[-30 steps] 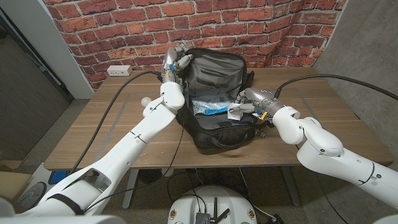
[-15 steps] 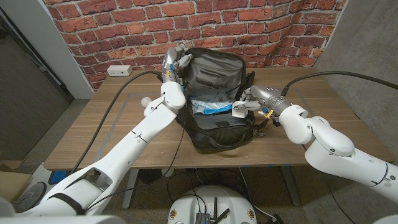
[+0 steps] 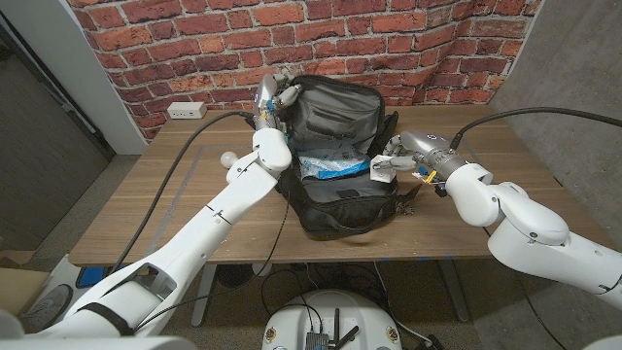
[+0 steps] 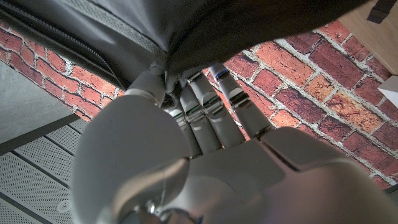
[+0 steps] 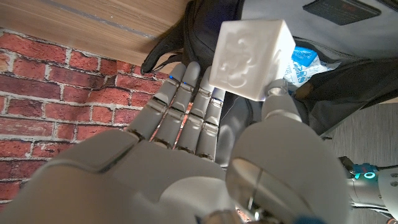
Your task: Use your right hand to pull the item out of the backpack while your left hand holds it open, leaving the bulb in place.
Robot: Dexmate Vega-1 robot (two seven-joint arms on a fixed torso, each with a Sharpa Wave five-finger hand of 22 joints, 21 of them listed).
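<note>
A black backpack [image 3: 342, 146] lies open on the wooden table [image 3: 175, 204], its flap standing up at the back. My left hand [image 3: 272, 100] grips the flap's upper left edge [image 4: 163, 62] and keeps it raised. My right hand [image 3: 397, 156] pinches a small white box [image 3: 380, 168] over the bag's right rim; the right wrist view shows the white box [image 5: 250, 56] held between the thumb and the fingers [image 5: 186, 102]. A blue-and-white packet [image 3: 328, 167] lies inside the bag. A white bulb [image 3: 226, 158] rests on the table left of the bag.
A white power strip [image 3: 186, 111] sits at the table's back left by the brick wall. Black cables run over the table to both arms. Bare tabletop lies to the right of the bag and along the front edge.
My right hand has drawn back to the right and slightly up, carrying the white box from inside the bag to its right rim. The left hand has kept its hold on the flap.
</note>
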